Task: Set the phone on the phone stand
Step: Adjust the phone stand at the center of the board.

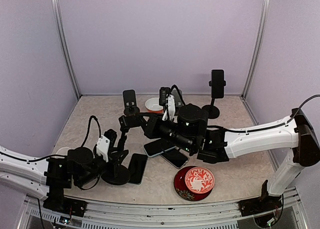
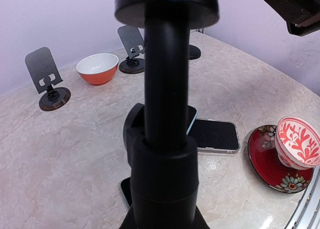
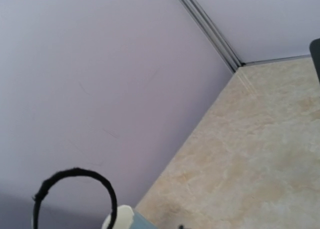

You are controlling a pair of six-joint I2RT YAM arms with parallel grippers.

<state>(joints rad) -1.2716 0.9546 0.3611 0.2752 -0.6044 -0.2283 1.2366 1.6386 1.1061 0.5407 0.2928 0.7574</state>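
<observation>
Phone [image 1: 137, 168] not on stand [image 1: 116, 176] yet. Your left gripper [image 1: 112, 153] closed narrow, seemingly clamped on stand post, fingers hidden. Right gripper [image 1: 169, 108] closed too, raised mid-counter [image 1: 240, 114], any hold can't be told. Outward: phone lies flat just beside stand base, two more close by. Pick, lift, seating all remain.

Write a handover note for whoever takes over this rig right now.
Left tool: shut, apparently around the pole of the near phone stand.
Right tool: shut, above the middle of the table; any hold cannot be told.
Three phones lie flat there, one beside that stand's base.
Done: no phone seen on it.
Left: lift a phone, seat it on the stand.
</observation>
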